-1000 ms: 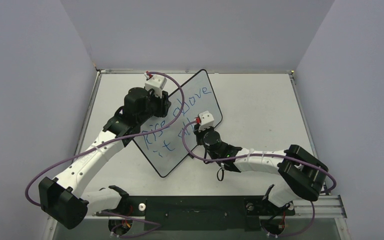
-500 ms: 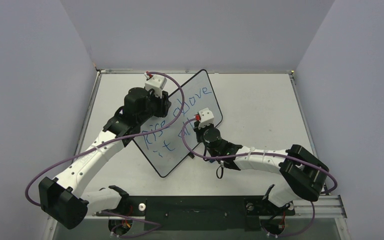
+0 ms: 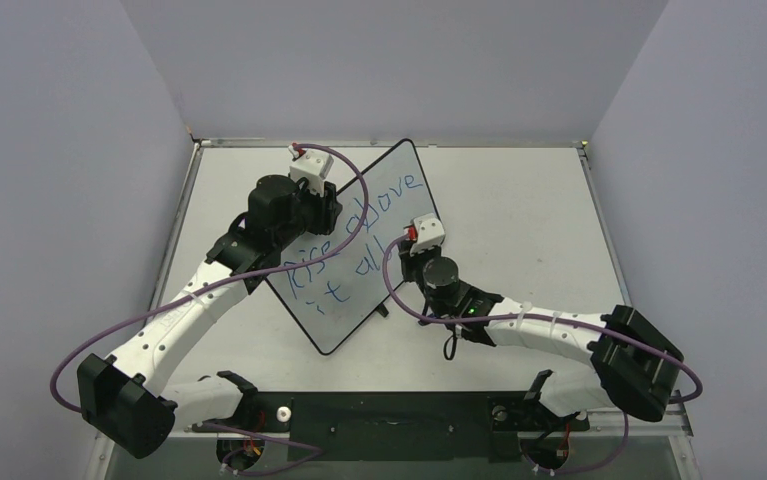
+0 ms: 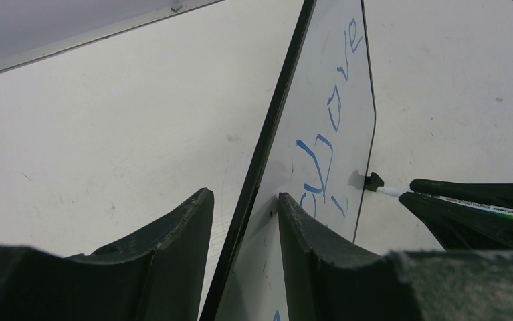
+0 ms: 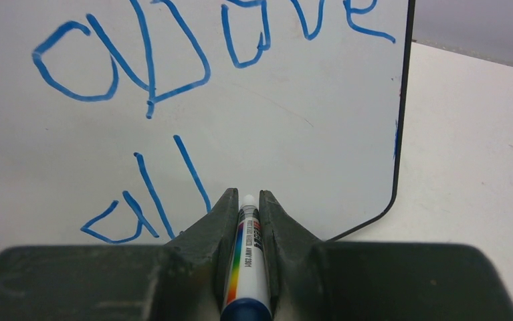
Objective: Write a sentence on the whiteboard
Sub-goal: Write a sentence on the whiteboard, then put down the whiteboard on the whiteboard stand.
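The whiteboard (image 3: pixel 344 322) stands tilted in the middle of the table, its face toward the right arm. The sentence (image 3: pixel 359 238) in blue marker reads "Rise above it all" in two lines. My left gripper (image 3: pixel 329 208) is shut on the board's top edge; in the left wrist view its fingers (image 4: pixel 186 227) straddle the black frame (image 4: pixel 267 140). My right gripper (image 3: pixel 407 257) is shut on a white marker (image 5: pixel 247 261) with a rainbow stripe. Its tip (image 5: pixel 247 198) points at the bare board (image 5: pixel 307 134), right of "all" (image 5: pixel 146 200), a little off the surface.
The grey table (image 3: pixel 519 210) has a raised metal rim along the back and grey walls on three sides. Purple cables loop over both arms, one across the board's face (image 3: pixel 364 190). A small black foot (image 3: pixel 383 311) sticks out at the board's near edge.
My right gripper has risen a little, with the marker, and the right arm has swung outward. The left arm and the board have not moved.
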Controlling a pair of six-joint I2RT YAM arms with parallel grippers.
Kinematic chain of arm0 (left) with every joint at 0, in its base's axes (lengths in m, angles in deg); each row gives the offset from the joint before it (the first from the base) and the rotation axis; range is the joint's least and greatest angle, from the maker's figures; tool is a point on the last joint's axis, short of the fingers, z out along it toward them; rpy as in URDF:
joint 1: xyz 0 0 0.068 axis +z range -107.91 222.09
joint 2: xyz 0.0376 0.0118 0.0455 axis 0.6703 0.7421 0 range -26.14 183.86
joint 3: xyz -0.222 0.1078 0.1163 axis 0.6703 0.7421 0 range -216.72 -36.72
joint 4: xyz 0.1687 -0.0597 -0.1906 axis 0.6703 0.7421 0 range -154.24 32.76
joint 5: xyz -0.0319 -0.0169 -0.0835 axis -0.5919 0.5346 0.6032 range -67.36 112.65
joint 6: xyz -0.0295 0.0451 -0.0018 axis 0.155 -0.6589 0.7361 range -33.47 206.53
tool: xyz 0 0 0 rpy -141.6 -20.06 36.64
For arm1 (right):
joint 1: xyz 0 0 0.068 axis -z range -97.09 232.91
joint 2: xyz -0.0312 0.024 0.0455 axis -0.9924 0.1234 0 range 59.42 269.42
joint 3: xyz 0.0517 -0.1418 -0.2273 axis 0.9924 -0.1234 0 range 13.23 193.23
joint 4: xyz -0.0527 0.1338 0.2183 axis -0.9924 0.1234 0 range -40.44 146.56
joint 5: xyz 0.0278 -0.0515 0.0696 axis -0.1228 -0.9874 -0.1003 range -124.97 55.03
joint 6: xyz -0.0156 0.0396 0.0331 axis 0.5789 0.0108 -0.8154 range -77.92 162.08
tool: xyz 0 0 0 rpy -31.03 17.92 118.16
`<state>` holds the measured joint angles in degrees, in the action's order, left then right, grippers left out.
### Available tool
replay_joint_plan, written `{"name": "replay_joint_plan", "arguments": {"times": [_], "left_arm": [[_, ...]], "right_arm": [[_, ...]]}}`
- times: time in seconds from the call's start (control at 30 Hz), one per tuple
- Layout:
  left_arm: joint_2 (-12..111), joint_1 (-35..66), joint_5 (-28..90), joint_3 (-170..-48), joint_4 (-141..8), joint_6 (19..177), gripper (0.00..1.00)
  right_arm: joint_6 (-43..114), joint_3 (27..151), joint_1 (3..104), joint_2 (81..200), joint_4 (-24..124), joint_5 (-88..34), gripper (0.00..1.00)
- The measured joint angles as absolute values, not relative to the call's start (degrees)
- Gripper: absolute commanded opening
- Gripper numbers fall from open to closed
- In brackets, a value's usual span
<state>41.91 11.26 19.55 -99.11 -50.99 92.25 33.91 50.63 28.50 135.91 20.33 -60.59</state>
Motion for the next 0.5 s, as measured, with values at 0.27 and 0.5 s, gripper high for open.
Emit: {"name": "replay_joint_plan", "arguments": {"times": [0.27,0.5], "left_arm": [[41.9,11.3,19.6,-99.1,-51.0,92.2,0.00],[41.9,11.3,19.6,-99.1,-51.0,92.2,0.00]], "right_arm": [[33.8,49.7,29.4,136.0,20.3,-61.1,0.00],[33.4,49.7,30.1,138.4,19.5,-61.1,0.00]]}}
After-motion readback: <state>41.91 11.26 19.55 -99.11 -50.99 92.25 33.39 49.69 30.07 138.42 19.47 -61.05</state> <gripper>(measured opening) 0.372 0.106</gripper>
